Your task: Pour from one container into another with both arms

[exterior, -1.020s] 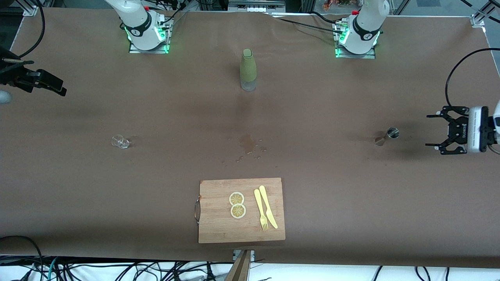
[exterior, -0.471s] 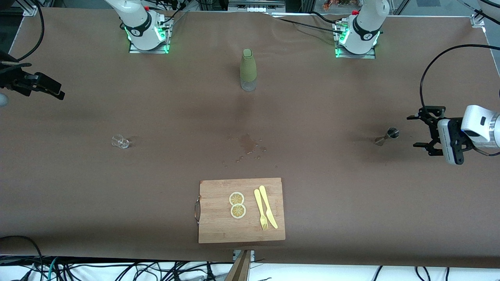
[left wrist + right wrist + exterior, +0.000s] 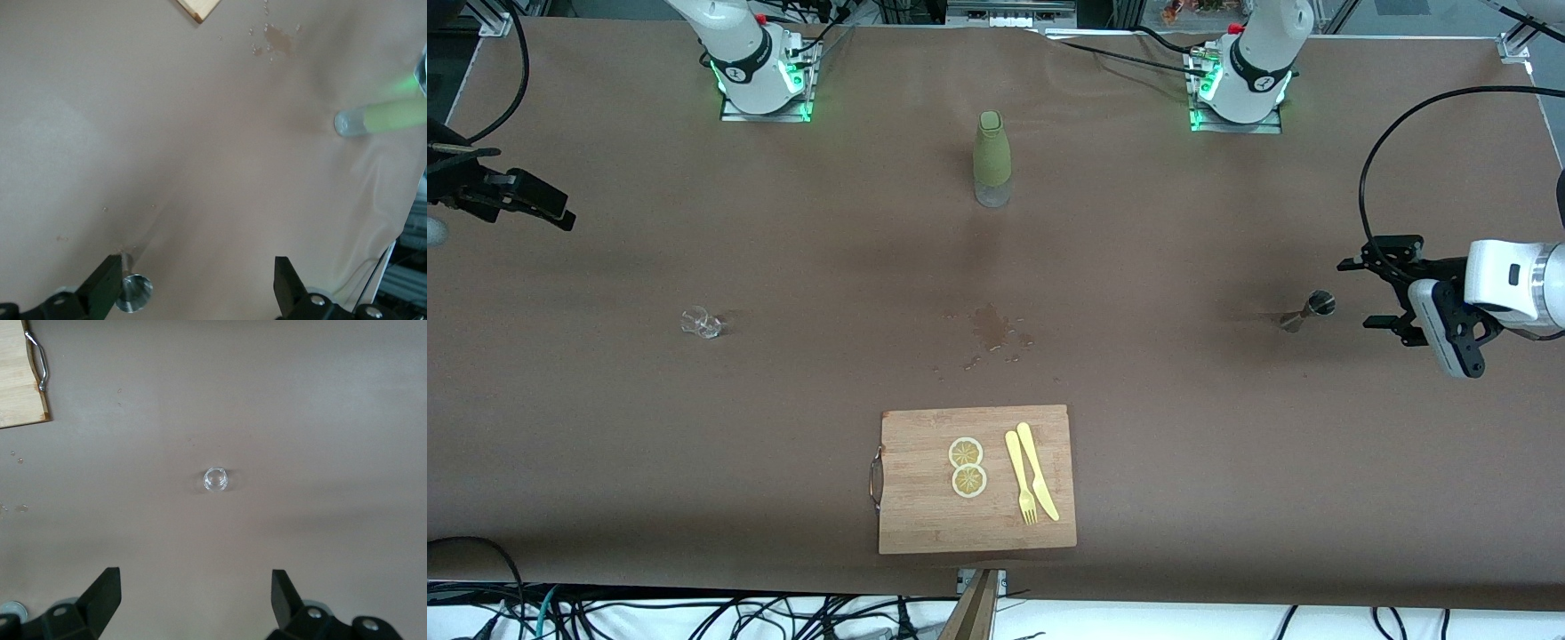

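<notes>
Left gripper [image 3: 1380, 293] hangs with jaws spread and empty over the desk [image 3: 1227, 462] at the left arm's end, just beside the metal jigger [image 3: 1309, 310], not touching it; in the left wrist view the jigger [image 3: 133, 292] sits by one fingertip. Right gripper [image 3: 511, 197] hovers with jaws wide and empty at the desk's edge at the right arm's end, well apart from the small clear glass [image 3: 701, 322]. Green-sleeved bottle [image 3: 991, 159] stands upright mid-desk, between the two arm bases. Wet spill patch [image 3: 991, 331] lies between the bottle and the wooden cutting board [image 3: 925, 516]. On the board: two lemon slices [image 3: 967, 467] touching, with a yellow fork [image 3: 1020, 477] and yellow knife [image 3: 1038, 471] side by side next to them.
</notes>
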Motion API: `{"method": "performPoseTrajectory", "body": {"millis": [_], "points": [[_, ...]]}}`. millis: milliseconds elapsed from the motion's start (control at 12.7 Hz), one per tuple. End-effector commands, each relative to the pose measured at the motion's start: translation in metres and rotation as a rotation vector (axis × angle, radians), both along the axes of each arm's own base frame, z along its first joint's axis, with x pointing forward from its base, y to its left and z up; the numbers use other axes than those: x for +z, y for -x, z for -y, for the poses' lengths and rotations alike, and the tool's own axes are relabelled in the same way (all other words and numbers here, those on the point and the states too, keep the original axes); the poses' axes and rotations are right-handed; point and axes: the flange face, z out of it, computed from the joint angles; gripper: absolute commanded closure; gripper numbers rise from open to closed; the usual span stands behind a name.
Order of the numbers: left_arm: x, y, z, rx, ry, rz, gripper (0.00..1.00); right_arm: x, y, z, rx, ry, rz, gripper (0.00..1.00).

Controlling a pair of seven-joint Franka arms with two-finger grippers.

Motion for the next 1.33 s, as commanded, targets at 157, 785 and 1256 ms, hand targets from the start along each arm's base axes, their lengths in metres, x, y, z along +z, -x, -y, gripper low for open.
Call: {"method": "performPoseTrajectory", "body": {"millis": [157, 785, 1256], "points": [[0.033, 0.003, 0.028, 0.124, -0.135, -0.061, 0.0, 0.006, -0.002, 0.0, -0.011, 0.004, 0.011, 0.0], [0.091, 0.042, 0.058, 0.369, -0.398, -0.087, 0.0, 0.005, -0.002, 0.0, -0.011, 0.004, 0.008, 0.0], [0.099, 0.099, 0.048, 0.579, -0.541, -0.01, 0.0, 0.004, -0.002, 0.0, -0.011, 0.004, 0.006, 0.0]]}}
